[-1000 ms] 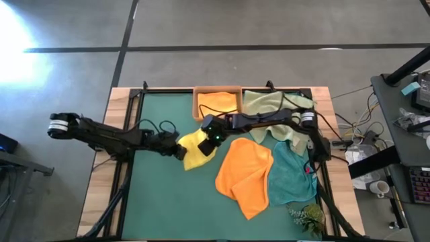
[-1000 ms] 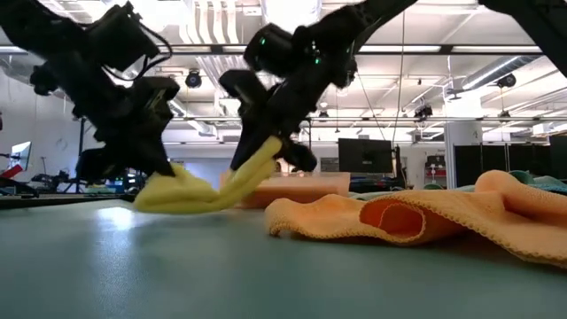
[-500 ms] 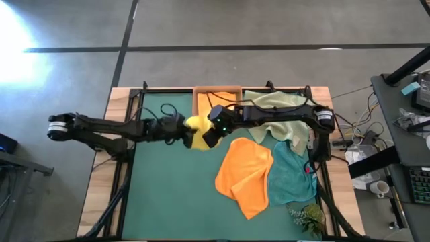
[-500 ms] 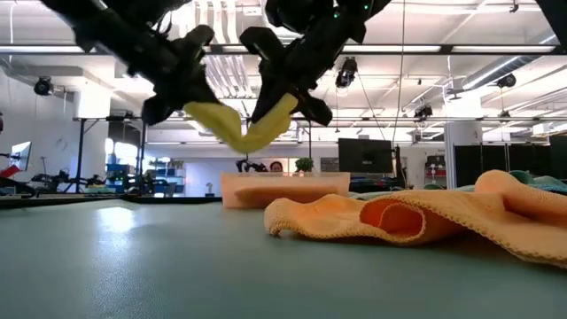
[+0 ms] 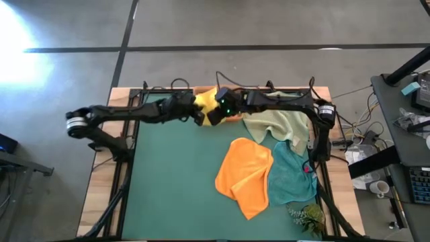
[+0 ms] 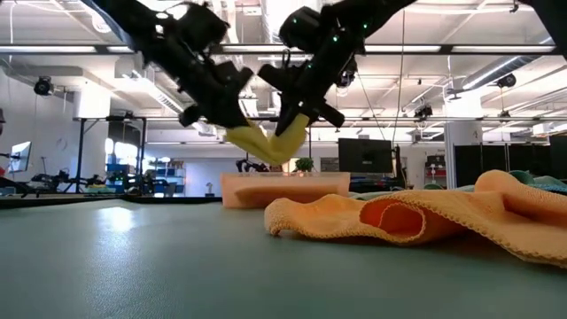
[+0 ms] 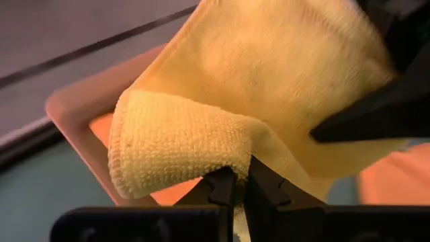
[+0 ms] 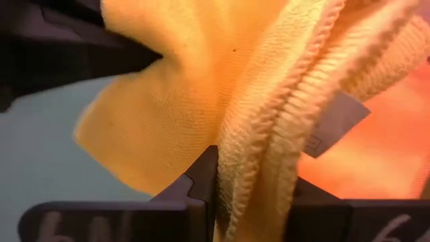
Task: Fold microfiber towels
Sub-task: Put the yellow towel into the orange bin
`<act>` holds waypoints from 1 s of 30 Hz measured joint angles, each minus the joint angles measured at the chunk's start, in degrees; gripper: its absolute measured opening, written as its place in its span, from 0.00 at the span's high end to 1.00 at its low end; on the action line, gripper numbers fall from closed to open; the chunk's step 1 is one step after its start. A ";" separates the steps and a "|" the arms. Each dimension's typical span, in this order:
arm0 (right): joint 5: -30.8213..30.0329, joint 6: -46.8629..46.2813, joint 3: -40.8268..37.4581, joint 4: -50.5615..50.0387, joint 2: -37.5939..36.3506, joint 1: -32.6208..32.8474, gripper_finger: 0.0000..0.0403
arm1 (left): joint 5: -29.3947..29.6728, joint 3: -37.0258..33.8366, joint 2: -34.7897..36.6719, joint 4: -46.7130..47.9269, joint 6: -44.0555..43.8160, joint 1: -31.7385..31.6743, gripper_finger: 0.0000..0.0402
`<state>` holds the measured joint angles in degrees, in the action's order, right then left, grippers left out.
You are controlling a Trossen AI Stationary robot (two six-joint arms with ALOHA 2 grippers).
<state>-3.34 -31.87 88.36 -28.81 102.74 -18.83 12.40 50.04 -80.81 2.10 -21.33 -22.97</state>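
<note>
**A:** Towels first, operator. Nearest you in the low view lies the orange towel (image 6: 416, 217), rumpled on the dark green mat (image 5: 175, 195), one fold standing open like a small tunnel. From above, the teal towel (image 5: 292, 176) lies just beside it toward the right edge of the desk (image 5: 101, 202), the two touching along one side.

**B:** And the one you are working on?

**A:** You have the yellow towel (image 5: 205, 99) in the air, bunched between both arms, clear of the mat. The left gripper (image 5: 197, 114) has its jaws clenched on one folded edge; the left wrist view shows the terry loop (image 7: 181, 144) pinched right at the fingertips. The right gripper (image 5: 213, 115) grasps the other side, its jaws clamped on several layers of hem, with a small sewn label (image 8: 334, 121) sticking out beside them.

**B:** Where does that put it over the desk?

**A:** At the far edge, over the near rim of the wooden tray (image 5: 236, 89). In the low view the yellow bundle hangs above the tray's pale wall (image 6: 283, 188). Orange cloth (image 7: 386, 178) shows inside the tray, beneath the yellow.

**B:** Anything farther off?

**A:** The pale green towel (image 5: 275, 122) sprawls beside the tray, under the right arm, its lower corner reaching the teal one.
</note>
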 joint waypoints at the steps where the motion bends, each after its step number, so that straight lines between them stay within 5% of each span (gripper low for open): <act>1: 1.18 0.39 0.00 -0.11 0.00 -1.13 0.85 | -0.08 1.22 -1.64 0.09 1.04 -0.70 1.00; 12: 3.79 3.08 -0.31 -2.41 0.02 -8.15 0.85 | -1.57 12.93 -13.25 5.25 6.32 -6.93 1.00; 30: 7.02 2.11 -0.46 -1.77 4.66 -12.21 0.85 | -4.15 13.24 -14.11 6.98 8.25 -10.61 1.00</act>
<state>3.68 -29.75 87.90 -30.57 107.39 -31.04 8.25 63.28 -94.91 9.08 -13.08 -33.58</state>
